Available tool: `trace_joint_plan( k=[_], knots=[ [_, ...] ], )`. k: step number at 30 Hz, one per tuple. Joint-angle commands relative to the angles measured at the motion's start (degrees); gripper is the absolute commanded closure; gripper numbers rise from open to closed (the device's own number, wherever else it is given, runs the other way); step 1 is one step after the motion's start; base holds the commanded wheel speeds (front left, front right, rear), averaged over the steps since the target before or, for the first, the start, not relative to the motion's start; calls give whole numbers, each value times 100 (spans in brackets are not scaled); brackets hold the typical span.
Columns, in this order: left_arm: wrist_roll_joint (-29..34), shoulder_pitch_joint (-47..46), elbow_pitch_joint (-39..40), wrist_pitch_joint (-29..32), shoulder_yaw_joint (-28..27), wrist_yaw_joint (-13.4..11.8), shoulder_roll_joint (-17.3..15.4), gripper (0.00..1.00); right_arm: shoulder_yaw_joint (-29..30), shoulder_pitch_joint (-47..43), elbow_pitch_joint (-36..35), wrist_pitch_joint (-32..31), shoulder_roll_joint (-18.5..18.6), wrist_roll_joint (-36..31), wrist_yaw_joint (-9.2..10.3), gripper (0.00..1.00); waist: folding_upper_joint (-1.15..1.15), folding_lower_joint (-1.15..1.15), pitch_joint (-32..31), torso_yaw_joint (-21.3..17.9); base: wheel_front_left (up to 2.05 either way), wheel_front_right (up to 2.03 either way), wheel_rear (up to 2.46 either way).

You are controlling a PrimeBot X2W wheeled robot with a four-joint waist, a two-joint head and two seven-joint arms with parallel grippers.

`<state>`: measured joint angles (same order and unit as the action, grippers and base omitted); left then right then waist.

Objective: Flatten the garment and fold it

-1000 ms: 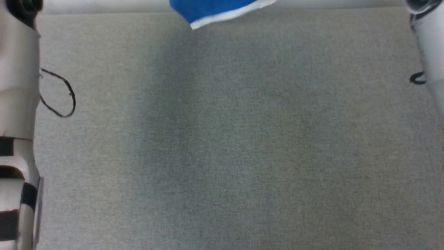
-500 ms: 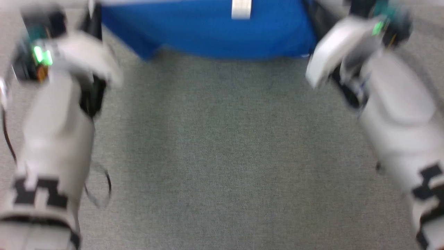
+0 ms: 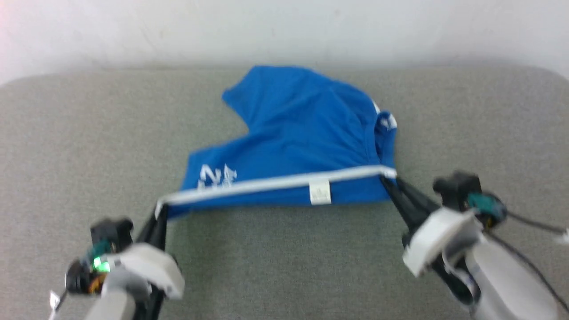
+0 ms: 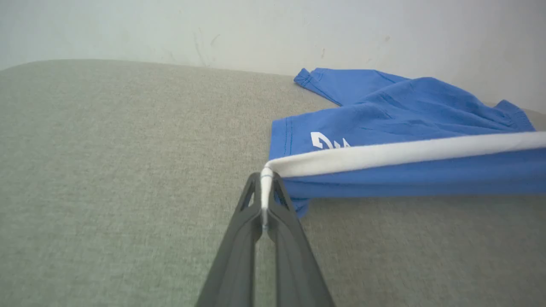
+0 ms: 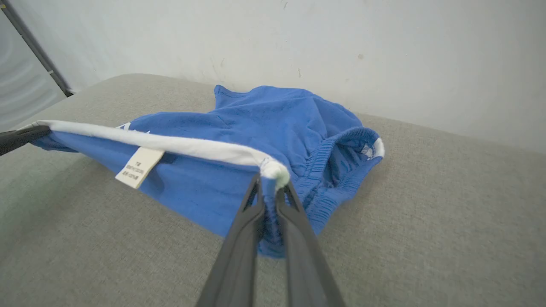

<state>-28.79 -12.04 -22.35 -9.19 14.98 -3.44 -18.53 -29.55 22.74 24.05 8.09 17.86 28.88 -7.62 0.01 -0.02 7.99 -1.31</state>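
Note:
The garment [image 3: 302,133] is a pair of royal-blue shorts with a white trim edge, lying bunched on the grey surface. Its white edge [image 3: 275,183] is stretched taut between my two grippers, with a small white tag [image 3: 319,192] hanging from it. My left gripper [image 3: 159,212] is shut on the left end of that edge [image 4: 266,175]. My right gripper [image 3: 387,178] is shut on the right end [image 5: 273,172]. White lettering [image 3: 216,175] shows near the left end. The elastic waistband [image 5: 341,157] is crumpled at the right.
A grey fabric-covered surface [image 3: 284,266] lies under everything, with a pale wall [image 3: 284,31] right behind its far edge. A dark frame [image 5: 34,47] and a pale grey panel beside it stand at the left in the right wrist view.
The head camera has swung upward, so the whole picture has shifted. The shorts and both grippers, mostly cut off a second ago, now sit in mid-frame. Both grips look unchanged.

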Motion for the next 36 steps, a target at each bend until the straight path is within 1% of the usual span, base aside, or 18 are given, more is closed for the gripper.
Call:
trace_joint_plan(
  k=[1, 6, 11, 14, 16, 17, 18, 20, 22, 23, 24, 29, 33, 36],
  knots=[
    [-15, 297, 309, 176, 5, -140, -113, 100, 175, -305, -200, -72, 47, -66, 13, 100, -1, 2, -364, 56, 0, 0, 0],
    [-185, 1728, 2029, 1121, -44, -729, -357, 100, 839, -1637, -1378, -642, -61, -511, 13, 100, -1, 2, -585, 82, 0, 0, 0],
    [-225, 2675, 3415, 1769, -81, -1238, -541, 100, 1433, -2785, -2482, -1188, -362, -864, 13, 100, -1, 2, -620, 133, 0, 0, 0],
    [-181, 2886, 4004, 1944, -165, -1449, -637, 100, 1653, -3225, -3012, -1498, -539, -1022, 13, 100, -1, 2, -530, 120, 0, 0, 0],
    [-157, 2840, 4221, 1992, -221, -1489, -697, 100, 1735, -3339, -3245, -1659, -609, -1078, 13, 100, -1, 2, -457, 81, 0, 0, 0],
    [-164, 2752, 4270, 2033, -220, -1453, -732, 100, 1784, -3345, -3326, -1715, -650, -1094, 13, 100, -1, 2, -417, 63, 0, 0, 0],
    [-211, 2598, 4307, 2072, -195, -1356, -750, 100, 1844, -3333, -3376, -1782, -702, -1099, 13, 100, -1, 2, -367, 52, 0, 0, 0],
    [-365, 2184, 4284, 2170, -131, -1092, -774, 100, 1936, -3201, -3416, -1898, -824, -1053, 13, 100, -1, 2, -235, -5, 0, 0, 0],
    [-387, 1640, 4139, 2292, -95, -846, -891, 100, 1983, -2959, -3399, -2018, -898, -1059, 13, 100, -1, 2, -49, -88, 0, 0, 0],
    [-387, 1640, 4139, 2292, -95, -846, -891, 100, 1983, -2959, -3399, -2018, -898, -1059, 13, 100, -1, 2, -49, -88, 0, 0, 0],
    [-415, 1336, 4005, 2370, -72, -721, -933, 100, 2002, -2798, -3356, -2049, -956, -1009, 13, 100, -1, 2, 39, -135, 0, 0, 0],
    [-517, -345, 3004, 2827, 107, -106, -1049, 100, 2008, -1894, -2869, -2157, -1096, -854, 13, 100, -1, 2, 564, -406, 0, 0, 0],
    [-486, -1612, 2001, 3143, 361, 316, -972, 100, 1953, -1149, -2327, -2130, -1176, -665, 13, 100, -1, 2, 896, -619, 0, 0, 0],
    [-383, -2470, 1247, 3281, 522, 550, -882, 100, 1863, -634, -1923, -2083, -1222, -535, 13, 100, -1, 2, 1130, -801, 0, 0, 0]
  ],
)
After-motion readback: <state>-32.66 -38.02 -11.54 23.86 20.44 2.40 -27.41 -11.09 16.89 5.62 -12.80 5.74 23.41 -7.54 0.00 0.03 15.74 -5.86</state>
